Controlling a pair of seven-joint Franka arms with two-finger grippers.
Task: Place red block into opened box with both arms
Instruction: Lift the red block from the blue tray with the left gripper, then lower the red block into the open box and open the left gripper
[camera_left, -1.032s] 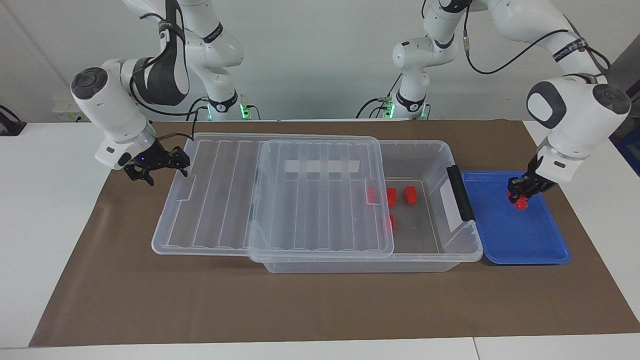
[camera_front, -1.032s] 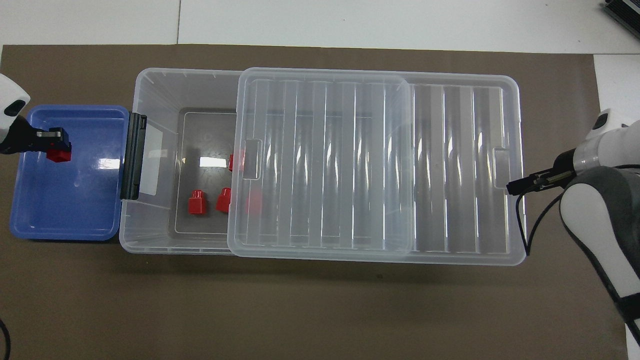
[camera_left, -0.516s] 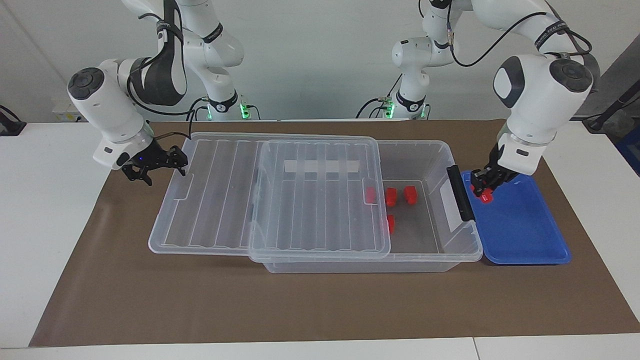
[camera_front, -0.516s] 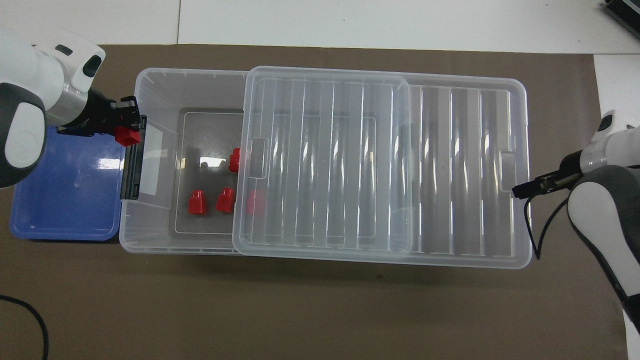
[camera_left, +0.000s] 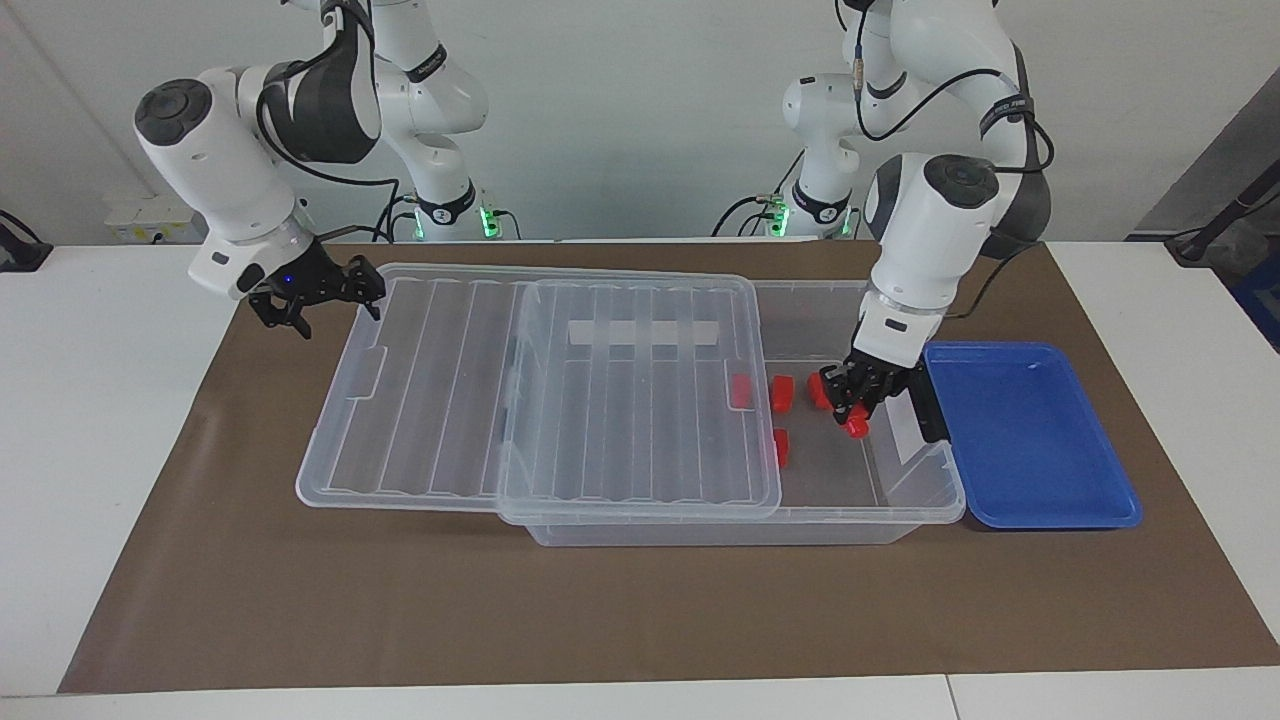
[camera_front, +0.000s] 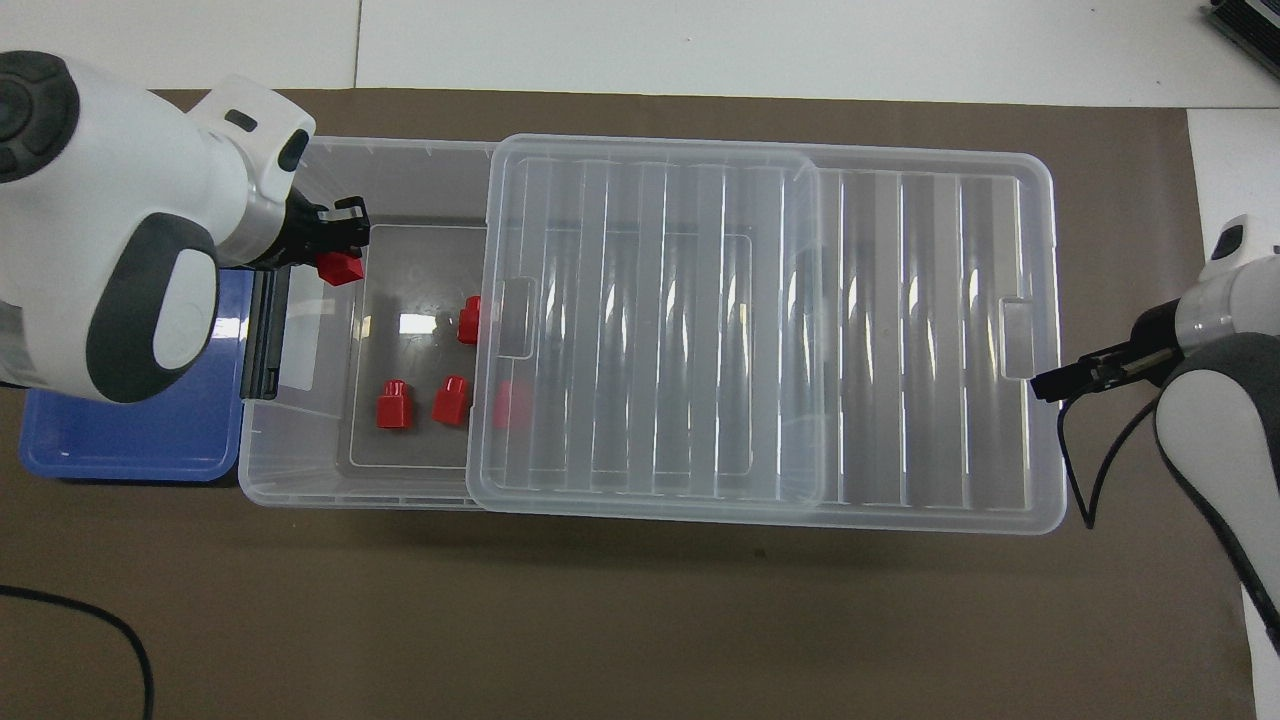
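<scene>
Red block (camera_left: 856, 424) held tilted over box (camera_left: 905, 500) opening

The box (camera_left: 905, 500) sat on the bench with its lid (camera_left: 540, 390) slid toward the right arm's end (four blocks (camera_front: 392, 405) inside); the tray (camera_left: 1030, 440) lay beside the latch end.

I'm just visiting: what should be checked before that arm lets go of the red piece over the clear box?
1. Block gripped by left gripper: ok.
2. Block over the box's open end, past the latch: ok.
3. Lid slid clear of the drop spot: ok.
4. Right gripper open at the lid's end, away from the drop: ok.
5. Landing clear of the four blocks inside: cannot tell.
</scene>
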